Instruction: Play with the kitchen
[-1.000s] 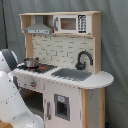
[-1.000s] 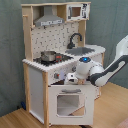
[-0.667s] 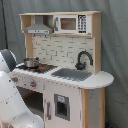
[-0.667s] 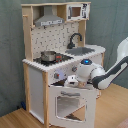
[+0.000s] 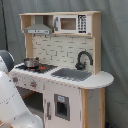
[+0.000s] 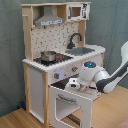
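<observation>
Gripper: the gripper [image 6: 74, 84] sits at the top edge of the oven door [image 6: 70, 102] in the second exterior view; I cannot tell whether the jaws are apart or together.
Why there: the arm [image 6: 107, 80] reaches in from the second exterior view's right, probably so it can swing the door by its upper edge.
Door: tilted out from the cabinet, partly open, with its window facing forward.
Kitchen position: the kitchen [image 5: 65, 55] stands on a wooden floor [image 6: 112, 112] against a grey curtain [image 5: 112, 45], filling the middle of both exterior views.
Kitchen look: white body with light-wood frame, dotted backsplash, grey hood [image 5: 38, 27], small microwave [image 5: 70, 23].
Counter: a pot [image 5: 31, 62] rests on the hob, with the black faucet [image 5: 83, 59] behind the grey sink [image 5: 74, 74].
</observation>
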Controlling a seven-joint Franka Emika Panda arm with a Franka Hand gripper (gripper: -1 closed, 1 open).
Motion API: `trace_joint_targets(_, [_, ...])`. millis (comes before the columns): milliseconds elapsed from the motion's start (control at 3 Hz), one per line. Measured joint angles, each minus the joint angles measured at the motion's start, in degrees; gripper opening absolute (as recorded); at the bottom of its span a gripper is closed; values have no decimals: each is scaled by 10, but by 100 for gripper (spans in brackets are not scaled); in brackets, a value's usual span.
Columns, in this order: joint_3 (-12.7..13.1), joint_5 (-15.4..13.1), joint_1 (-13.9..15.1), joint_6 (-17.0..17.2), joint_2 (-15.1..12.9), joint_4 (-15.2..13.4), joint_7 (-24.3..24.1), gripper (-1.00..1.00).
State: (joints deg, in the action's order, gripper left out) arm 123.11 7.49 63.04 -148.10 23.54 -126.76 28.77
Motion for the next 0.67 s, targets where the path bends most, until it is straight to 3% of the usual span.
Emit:
trace_joint_targets(333, [-42,-2,-44,8,-8,0,-23,-100])
trace_joint_targets(667, [-55,-5,-57,10,-11,0,-30,-100])
